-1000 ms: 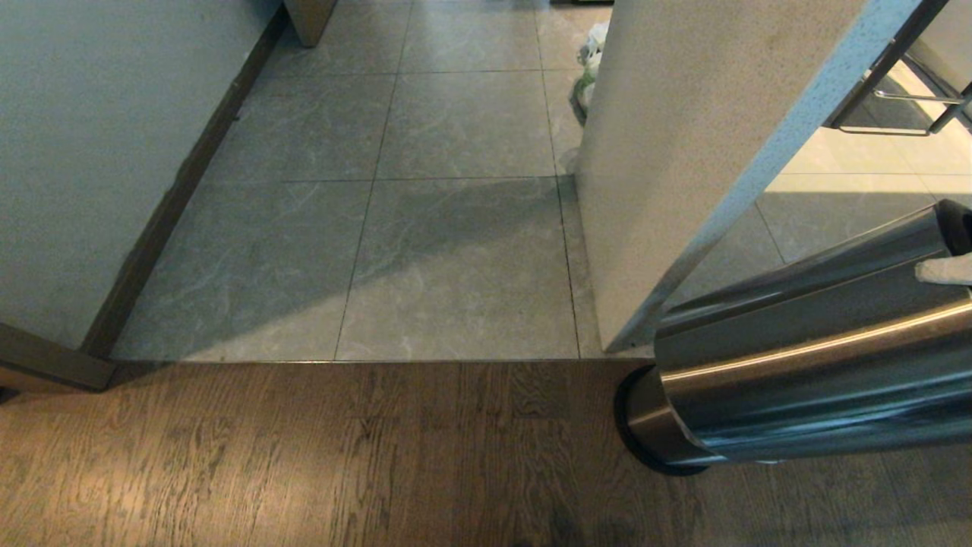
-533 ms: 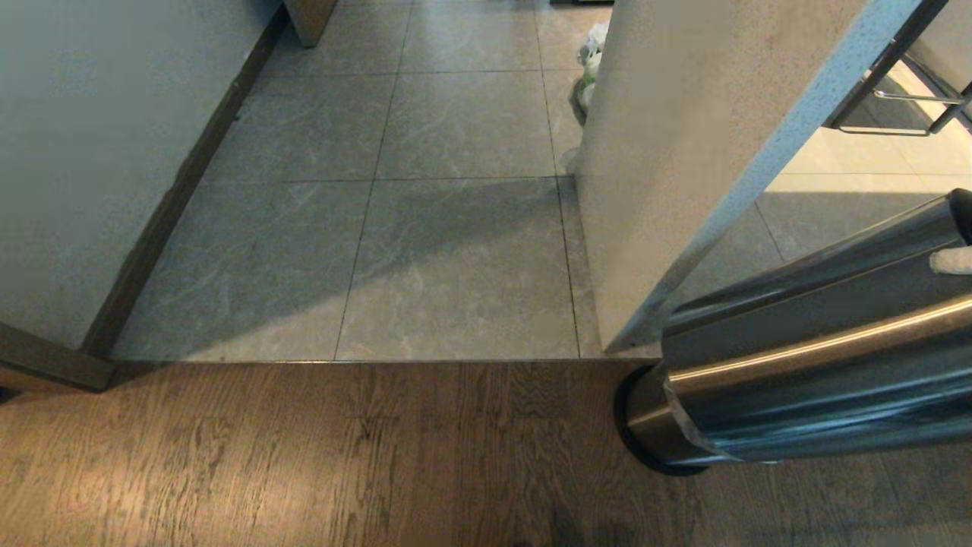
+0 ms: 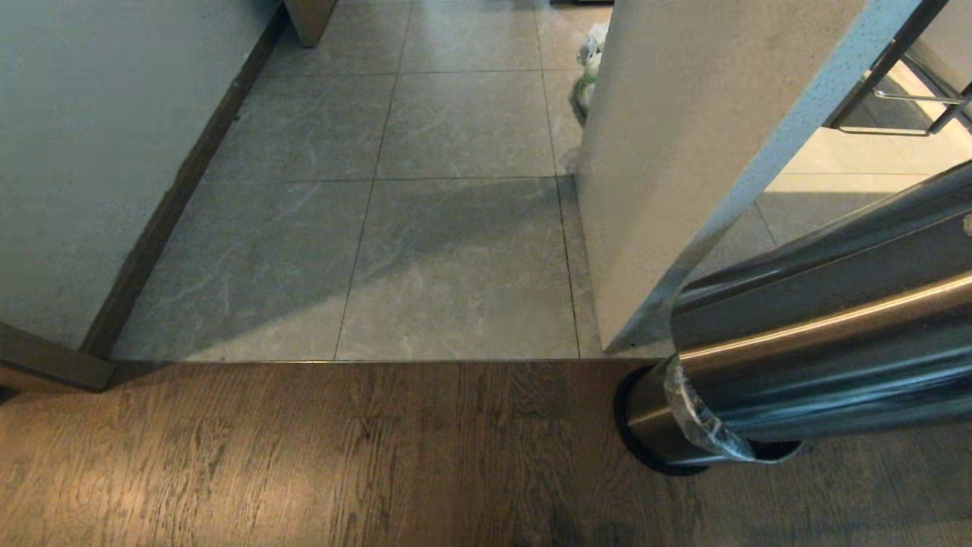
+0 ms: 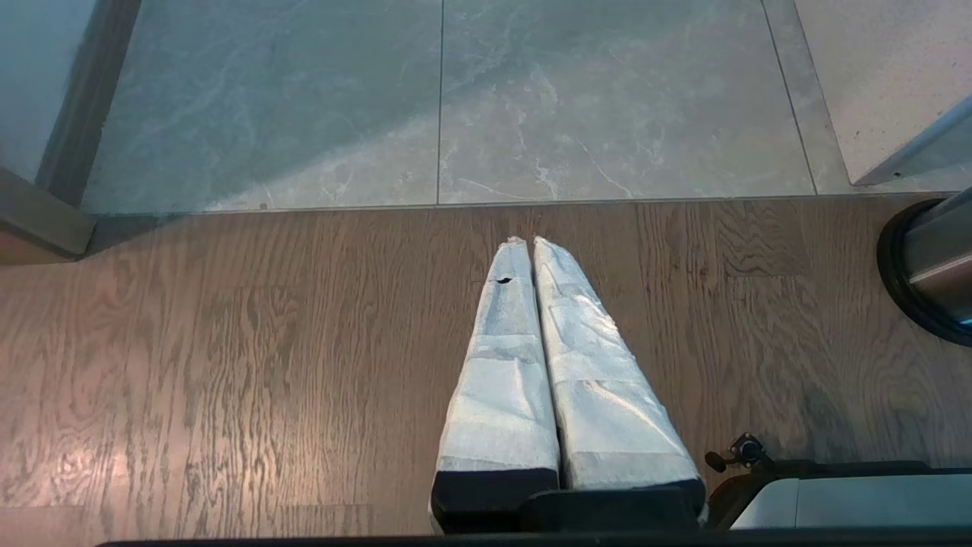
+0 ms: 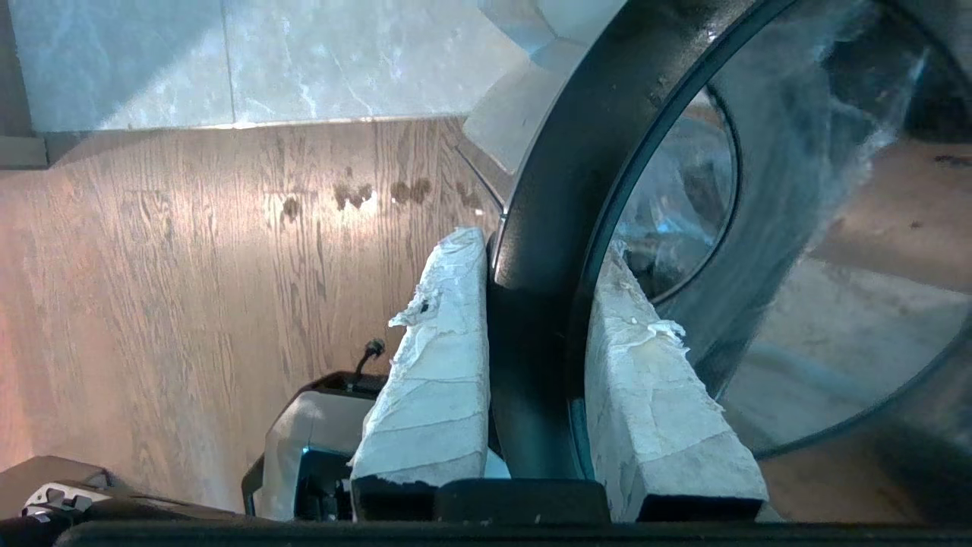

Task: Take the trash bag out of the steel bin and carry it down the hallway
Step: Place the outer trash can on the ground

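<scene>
Right gripper (image 5: 535, 266) fingers clamped astride black ring of steel bin (image 3: 820, 357), trash bag (image 5: 797, 152) seemingly inside

Brushed silver steel bin (image 3: 820, 357) showing black ring, grey marbled tiles (image 3: 456, 266) gleaming, brown wood-grain floor (image 3: 304, 456), white-wrapped fingers (image 5: 433, 365).

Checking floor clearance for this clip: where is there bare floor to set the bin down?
Wood floor left of the steel bin is bare up to the tile edge; so are the tiles between wall and pillar. Crowded right, around the bin.
</scene>
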